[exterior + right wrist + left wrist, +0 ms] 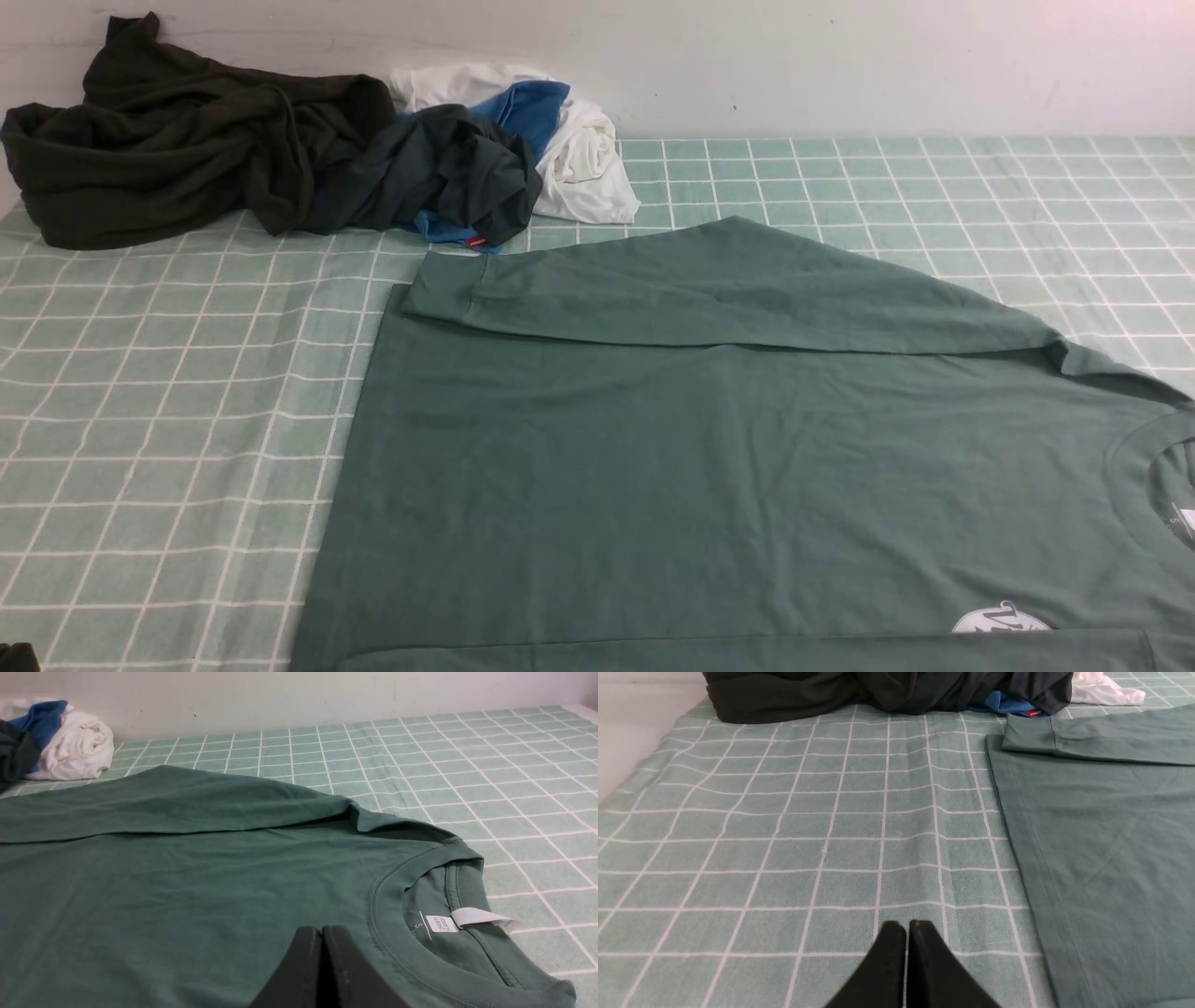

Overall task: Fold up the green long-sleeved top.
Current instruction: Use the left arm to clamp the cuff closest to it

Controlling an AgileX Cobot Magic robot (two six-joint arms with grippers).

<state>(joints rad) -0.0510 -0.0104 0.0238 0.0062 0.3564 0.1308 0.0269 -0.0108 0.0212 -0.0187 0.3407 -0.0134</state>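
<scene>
From the front: green long-sleeved top (728,467) spread flat over the middle of the table (168,392), neck toward the right edge, hem toward the left. The far sleeve (709,289) is already laid back across the body, probably to square the shape for the next fold. At the far left corner, a pile of clothes (280,159), dark, blue and white, parked clear of the work. Only the tip of the left gripper in sight here, at the bottom left corner. From the left wrist: left fingers (889,956) pressed together, holding nothing, over bare table just beside the hem edge and apart from the cloth, seemingly poised to take that hem. From the right wrist: right fingers (306,961) likewise closed and empty, over the chest of the top near the collar (420,891), white label (467,918) showing inside; not touching the fabric.
</scene>
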